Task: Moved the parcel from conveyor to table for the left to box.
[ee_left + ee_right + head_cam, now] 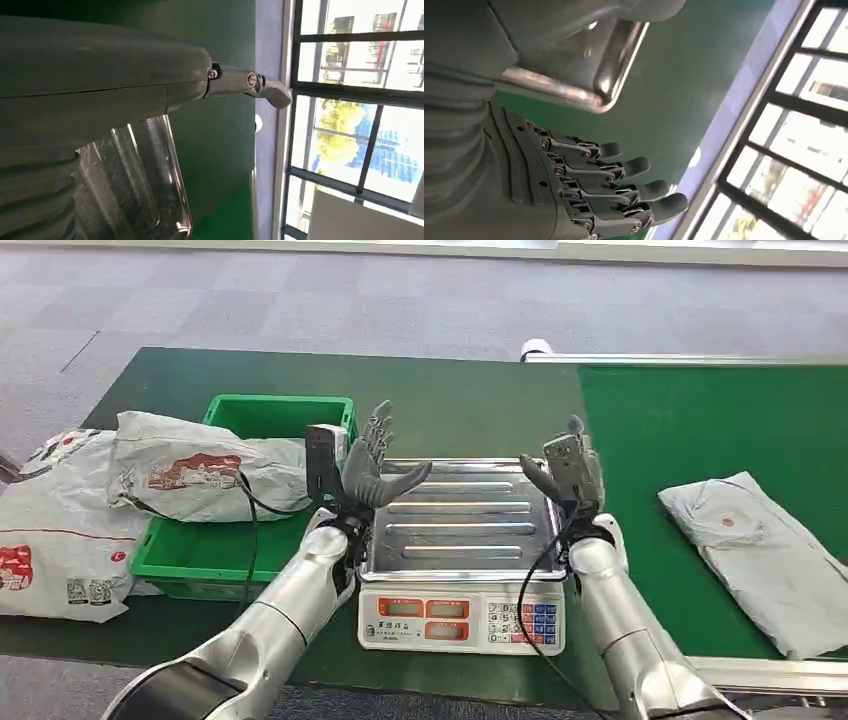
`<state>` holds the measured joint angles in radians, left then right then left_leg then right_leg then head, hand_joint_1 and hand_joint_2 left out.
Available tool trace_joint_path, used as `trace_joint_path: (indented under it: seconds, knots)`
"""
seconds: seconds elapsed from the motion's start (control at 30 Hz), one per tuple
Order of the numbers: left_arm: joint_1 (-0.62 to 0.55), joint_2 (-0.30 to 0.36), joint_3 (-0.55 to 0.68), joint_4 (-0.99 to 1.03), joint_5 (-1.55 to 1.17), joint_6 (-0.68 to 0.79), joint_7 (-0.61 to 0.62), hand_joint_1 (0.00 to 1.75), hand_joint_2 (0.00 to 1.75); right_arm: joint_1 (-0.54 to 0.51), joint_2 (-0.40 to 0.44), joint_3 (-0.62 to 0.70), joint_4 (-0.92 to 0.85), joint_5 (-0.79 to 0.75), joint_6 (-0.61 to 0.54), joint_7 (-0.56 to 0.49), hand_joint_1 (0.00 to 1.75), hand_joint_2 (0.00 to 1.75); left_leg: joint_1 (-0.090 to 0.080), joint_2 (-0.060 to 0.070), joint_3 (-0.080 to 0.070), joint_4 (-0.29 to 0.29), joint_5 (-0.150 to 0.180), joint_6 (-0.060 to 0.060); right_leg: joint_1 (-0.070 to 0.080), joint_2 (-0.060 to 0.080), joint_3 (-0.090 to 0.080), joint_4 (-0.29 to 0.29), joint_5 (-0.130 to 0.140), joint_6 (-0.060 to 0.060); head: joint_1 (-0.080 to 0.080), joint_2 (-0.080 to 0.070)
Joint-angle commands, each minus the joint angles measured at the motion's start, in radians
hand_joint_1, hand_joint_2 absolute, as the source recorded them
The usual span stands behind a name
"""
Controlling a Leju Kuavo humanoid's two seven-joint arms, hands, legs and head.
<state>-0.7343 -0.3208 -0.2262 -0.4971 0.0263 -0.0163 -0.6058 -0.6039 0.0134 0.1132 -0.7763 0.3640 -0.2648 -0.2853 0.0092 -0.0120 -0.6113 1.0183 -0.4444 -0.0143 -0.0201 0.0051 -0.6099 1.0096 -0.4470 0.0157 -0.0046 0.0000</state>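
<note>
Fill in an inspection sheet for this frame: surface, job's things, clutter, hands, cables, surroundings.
Surface: green conveyor belt on the right, green table on the left.
Job's things: grey parcel lying flat on the belt; green bin with a white parcel bag across it.
Clutter: weighing scale, steel tray bare; more bags beside the bin.
Hands: left hand and right hand raised over the scale, fingers apart, holding nothing.
Cables: black cable along the left arm, another along the right.
Surroundings: grey carpet; windows.

Steel scale (461, 540) – windows (360, 100) beyond
</note>
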Motion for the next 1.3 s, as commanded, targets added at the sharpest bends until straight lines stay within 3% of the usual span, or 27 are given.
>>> trace_joint_path:
  seconds: [0.03,0.13,0.33,0.6,0.7,0.83,0.9,0.97,1.0,1.03,1.3]
  knots:
    - [-0.048,-0.026,-0.035,0.088,-0.044,-0.045,0.024,0.00,1.75,0.010,-0.070,-0.248,0.003,0.193,-0.104,0.060,0.00,1.75,0.000,-0.003,0.002,-0.001,0.000,0.001,0.000,-0.005,0.003,-0.001,-0.001,-0.001,0.000,0.000]
    - [-0.045,-0.024,-0.043,0.090,-0.063,-0.048,0.027,0.00,1.75,0.019,-0.095,-0.308,0.035,0.279,-0.127,0.085,0.00,1.75,0.000,-0.003,0.002,-0.001,0.000,0.001,0.000,-0.004,0.003,-0.001,-0.001,-0.001,0.000,0.000]
    - [-0.034,-0.020,-0.018,0.080,-0.087,-0.085,0.028,0.00,1.75,0.000,-0.123,-0.424,0.138,0.608,-0.238,0.205,0.00,1.75,-0.001,-0.001,0.006,-0.002,-0.001,0.001,0.000,-0.002,0.006,-0.003,-0.001,-0.001,0.000,0.000]
    - [-0.034,-0.020,-0.014,0.079,-0.088,-0.087,0.030,0.00,1.75,0.001,-0.125,-0.436,0.142,0.626,-0.236,0.211,0.00,1.75,-0.001,0.002,0.005,-0.002,-0.001,0.001,0.000,0.001,0.004,-0.002,0.000,-0.001,0.000,0.000]
    - [-0.040,-0.026,0.002,0.090,-0.086,-0.136,0.039,0.00,1.75,0.004,-0.166,-0.458,0.196,0.913,-0.330,0.420,0.00,1.75,-0.001,0.000,0.004,-0.001,-0.001,0.001,0.000,-0.001,0.004,-0.002,0.000,-0.001,0.000,0.000]
    - [-0.041,-0.023,0.004,0.089,-0.099,-0.152,0.043,0.00,1.75,0.010,-0.215,-0.501,0.243,1.159,-0.336,0.581,0.00,1.75,-0.001,-0.002,0.006,-0.002,-0.001,0.001,0.001,-0.003,0.007,-0.004,-0.001,-0.001,0.000,0.000]
    - [-0.036,-0.016,0.007,0.080,-0.100,-0.159,0.042,0.00,1.75,-0.004,-0.268,-0.522,0.301,1.179,-0.345,0.575,0.00,1.75,-0.001,-0.002,0.006,-0.002,-0.001,0.002,0.000,-0.004,0.007,-0.004,-0.001,-0.001,0.000,0.000]
    - [-0.030,-0.012,0.012,0.069,-0.098,-0.157,0.045,0.00,1.75,-0.003,-0.271,-0.553,0.315,1.139,-0.389,0.487,0.00,1.75,-0.001,-0.002,0.003,-0.001,-0.002,0.002,0.000,-0.003,0.005,-0.002,-0.001,-0.001,0.000,0.000]
    - [-0.026,-0.008,0.016,0.063,-0.097,-0.153,0.045,0.00,1.75,-0.011,-0.266,-0.566,0.330,1.113,-0.352,0.457,0.00,1.75,-0.001,-0.002,0.003,-0.001,-0.001,0.002,-0.001,-0.003,0.004,-0.002,-0.001,0.000,0.000,0.000]
    - [-0.021,0.000,0.023,0.058,-0.092,-0.150,0.044,0.00,1.75,-0.011,-0.261,-0.563,0.340,1.114,-0.302,0.450,0.00,1.75,-0.001,-0.001,0.004,-0.001,-0.001,0.002,-0.001,-0.003,0.005,-0.002,-0.001,-0.001,0.000,0.000]
    - [-0.015,0.013,0.031,0.052,-0.085,-0.155,0.039,0.00,1.75,-0.002,-0.237,-0.554,0.341,1.121,-0.271,0.463,0.00,1.75,-0.001,0.003,0.005,-0.002,-0.002,0.002,-0.001,0.001,0.004,-0.003,0.000,-0.001,0.000,0.000]
